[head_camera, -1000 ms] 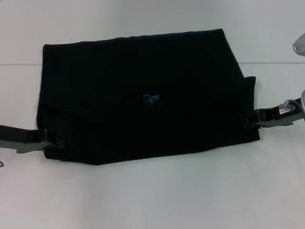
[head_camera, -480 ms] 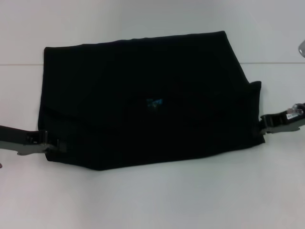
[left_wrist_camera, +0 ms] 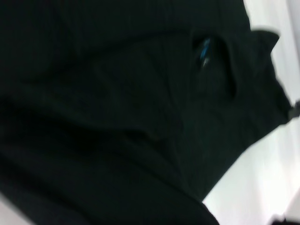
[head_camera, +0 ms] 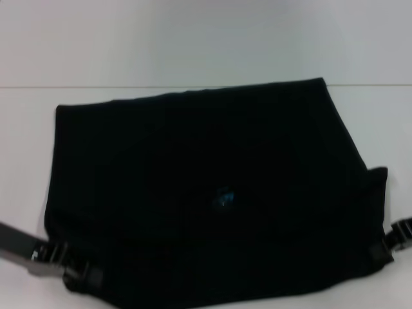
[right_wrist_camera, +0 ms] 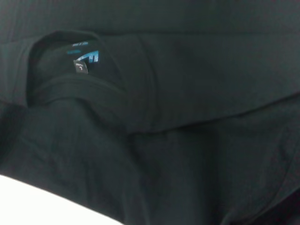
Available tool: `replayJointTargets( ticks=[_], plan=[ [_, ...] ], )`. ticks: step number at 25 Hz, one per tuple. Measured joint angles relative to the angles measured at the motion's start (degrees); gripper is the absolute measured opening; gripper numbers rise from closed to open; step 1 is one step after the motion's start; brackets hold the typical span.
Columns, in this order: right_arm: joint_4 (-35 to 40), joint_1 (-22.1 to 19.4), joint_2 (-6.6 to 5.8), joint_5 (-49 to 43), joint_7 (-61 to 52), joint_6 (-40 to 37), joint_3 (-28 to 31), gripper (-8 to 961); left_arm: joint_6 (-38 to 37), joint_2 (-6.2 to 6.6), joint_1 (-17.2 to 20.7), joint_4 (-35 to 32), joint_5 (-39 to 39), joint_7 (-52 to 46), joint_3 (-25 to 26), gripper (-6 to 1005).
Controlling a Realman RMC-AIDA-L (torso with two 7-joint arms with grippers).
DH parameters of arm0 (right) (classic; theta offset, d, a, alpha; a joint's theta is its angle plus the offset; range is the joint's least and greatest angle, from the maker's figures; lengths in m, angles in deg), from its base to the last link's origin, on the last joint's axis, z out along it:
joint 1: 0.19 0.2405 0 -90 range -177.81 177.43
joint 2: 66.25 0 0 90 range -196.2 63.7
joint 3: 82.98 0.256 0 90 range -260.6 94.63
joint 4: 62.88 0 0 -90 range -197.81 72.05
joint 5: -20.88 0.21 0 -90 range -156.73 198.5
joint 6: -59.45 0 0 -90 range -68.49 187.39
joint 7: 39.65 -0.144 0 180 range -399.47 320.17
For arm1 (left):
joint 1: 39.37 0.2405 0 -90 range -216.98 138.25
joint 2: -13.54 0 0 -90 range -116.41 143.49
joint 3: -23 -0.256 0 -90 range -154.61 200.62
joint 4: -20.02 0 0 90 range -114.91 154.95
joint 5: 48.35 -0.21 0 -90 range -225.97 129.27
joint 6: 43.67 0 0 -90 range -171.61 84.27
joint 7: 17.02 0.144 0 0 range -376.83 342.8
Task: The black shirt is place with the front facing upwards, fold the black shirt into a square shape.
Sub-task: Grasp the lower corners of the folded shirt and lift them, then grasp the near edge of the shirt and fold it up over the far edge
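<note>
Large soft black cotton shirt [head_camera: 212, 193] lies as a wide folded panel on the white table [head_camera: 193, 45], small blue mark [head_camera: 223, 197] near its middle, near edge lifted toward the camera. Left gripper [head_camera: 77, 273] is clamped on the near-left corner; right gripper [head_camera: 389, 248] pinches the near-right corner. Right wrist view shows the collar opening with its blue label [right_wrist_camera: 86, 58]; left wrist view shows mostly dark cloth and the right gripper [left_wrist_camera: 293, 111] at the far corner.

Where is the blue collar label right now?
In the head view, the blue label sits near the middle of the black shirt, between the two claws.
</note>
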Motion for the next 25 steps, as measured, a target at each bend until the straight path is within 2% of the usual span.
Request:
replayJointTargets(
  ticks=[7,12,16,19,22,25],
  plan=[
    [-0.1,-2.4,0.73,-0.2,5.9,-9.3,0.0,26,-5.8,-0.41,0.2,0.6,-2.5,-0.1,-1.2,30],
    [-0.4,-3.7,0.8,0.2,7.7,-9.5,2.6,27,-6.1,-0.09,0.2,0.3,-2.5,0.0,0.4,30],
    [-1.3,-3.4,0.2,0.8,9.0,-8.3,12.0,27,-4.2,0.75,-0.5,0.5,-2.3,-0.6,5.6,30],
    [-3.0,-3.0,-0.91,2.9,8.8,-6.6,18.1,28,-1.7,1.65,-1.3,0.6,-2.2,-1.5,10.5,30],
    [-5.2,-2.9,-1.94,6.5,8.5,-3.6,22.1,28,3.3,2.32,-2.1,0.6,-2.1,-2.7,15.3,30],
    [-7.8,-2.9,-2.41,11.2,8.4,1.3,24.6,29,9.8,2.12,-2.9,0.9,-1.6,-2.9,20.6,30]
  ],
)
